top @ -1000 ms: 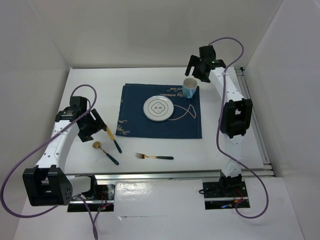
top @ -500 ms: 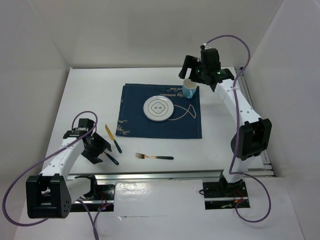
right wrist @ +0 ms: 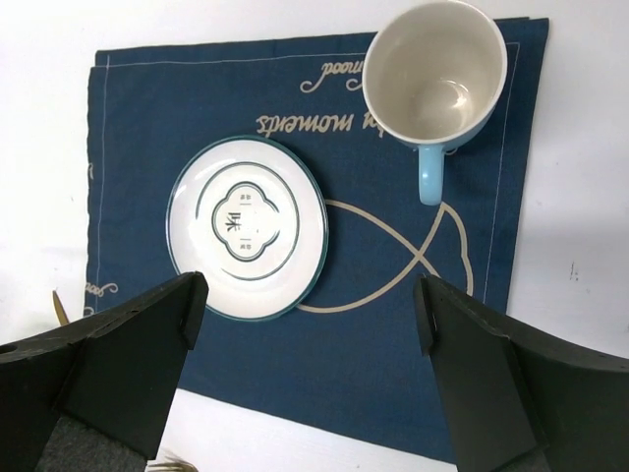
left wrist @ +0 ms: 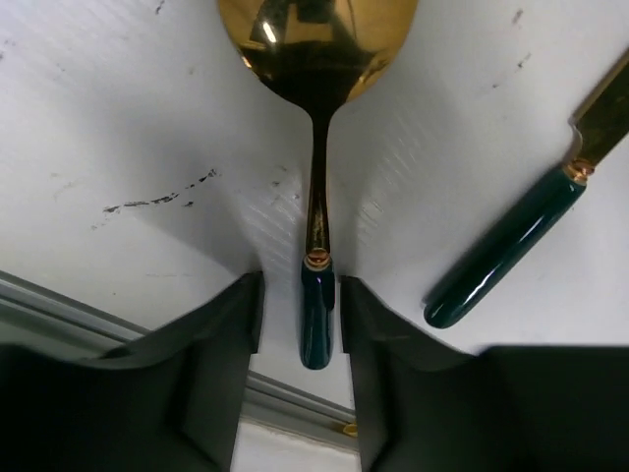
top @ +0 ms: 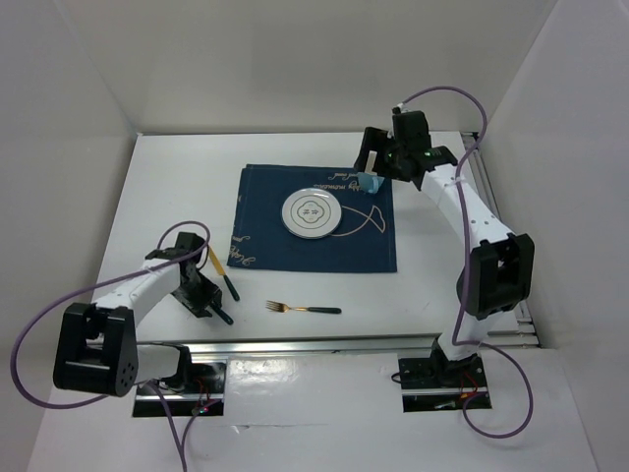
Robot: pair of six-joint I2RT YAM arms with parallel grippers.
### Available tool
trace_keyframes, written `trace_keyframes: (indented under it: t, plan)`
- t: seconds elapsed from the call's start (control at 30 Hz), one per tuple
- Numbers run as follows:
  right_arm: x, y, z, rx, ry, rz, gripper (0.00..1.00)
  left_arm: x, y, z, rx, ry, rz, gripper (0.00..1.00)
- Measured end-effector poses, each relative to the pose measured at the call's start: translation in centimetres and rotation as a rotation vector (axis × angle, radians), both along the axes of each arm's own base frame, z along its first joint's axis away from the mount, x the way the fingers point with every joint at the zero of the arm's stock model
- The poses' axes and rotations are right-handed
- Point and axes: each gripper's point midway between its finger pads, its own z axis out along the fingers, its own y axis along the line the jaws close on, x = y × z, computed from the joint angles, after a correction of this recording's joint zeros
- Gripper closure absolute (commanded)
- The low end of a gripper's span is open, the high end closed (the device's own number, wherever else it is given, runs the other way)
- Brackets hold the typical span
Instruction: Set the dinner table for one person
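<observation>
Top view: left gripper [top: 206, 303] is down low at the white table [top: 167, 187] over the spoon [top: 226, 317] (it was up by the knife [top: 222, 276] a second ago). Left wrist: jaws barely apart, straddling the spoon's green handle, not clamped. Right wrist: right gripper [right wrist: 307, 295] spread wide, empty, above the mug [right wrist: 437, 74].

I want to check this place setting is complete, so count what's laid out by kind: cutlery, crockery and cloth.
Cutlery: 3 (spoon, knife, fork)
Crockery: 2 (plate, mug)
Cloth: 1 (navy placemat)
Total: 6
</observation>
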Motion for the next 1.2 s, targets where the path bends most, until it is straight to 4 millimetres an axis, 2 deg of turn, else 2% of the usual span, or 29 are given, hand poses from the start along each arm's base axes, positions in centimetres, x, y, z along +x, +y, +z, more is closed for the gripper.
trace_keyframes:
  t: [0.1, 0.17, 0.23, 0.27, 0.37, 0.53, 0.6, 0.67, 0.8, 0.97, 1.07, 1.2]
  plan:
    - [-0.1, -0.1, 0.4, -0.003, -0.012, 0.003, 0.01, -0.1, 0.2, -0.1, 0.020, 0.021, 0.006, 0.67]
    - [0.0, -0.3, 0.8, -0.008, -0.022, -0.001, 0.01, 0.1, 0.6, 0.1, 0.042, 0.026, 0.016, 0.80]
    - [-0.1, -0.5, 1.0, -0.010, -0.029, -0.002, 0.01, 0.4, 1.1, 0.6, 0.070, 0.022, 0.022, 0.88]
    - [-0.1, -0.5, 1.2, -0.011, -0.033, -0.003, 0.01, 0.8, 1.4, 1.3, 0.088, 0.013, 0.023, 0.96]
    - [-0.2, -0.8, 1.5, -0.014, -0.041, -0.009, 0.01, 2.5, 2.1, 3.9, 0.129, -0.063, 0.008, 1.00]
    - [-0.4, -1.3, 1.3, -0.018, -0.036, -0.019, 0.01, 6.8, 3.1, 10.2, 0.207, -0.247, -0.076, 1.00]
    - [-0.6, -1.3, 1.1, -0.019, -0.032, -0.019, 0.01, 7.8, 3.1, 11.7, 0.236, -0.266, -0.133, 1.00]
    - [-0.8, -1.4, 0.8, -0.021, -0.024, -0.018, 0.01, 8.8, 2.8, 12.4, 0.261, -0.269, -0.203, 1.00]
    - [-1.2, -1.5, 0.3, -0.024, -0.013, -0.019, 0.01, 9.6, 0.9, 12.1, 0.263, -0.234, -0.368, 1.00]
    - [-1.6, -1.8, 0.4, -0.022, -0.013, -0.021, 0.01, 10.7, -2.8, 12.0, 0.243, -0.199, -0.547, 1.00]
    - [-1.9, -2.3, 0.9, -0.019, -0.023, -0.031, 0.01, 11.8, -5.8, 12.3, 0.239, -0.207, -0.644, 1.00]
    - [-2.4, -3.3, 1.4, -0.016, -0.034, -0.050, 0.01, 12.0, -10.3, 12.3, 0.218, -0.215, -0.784, 1.00]
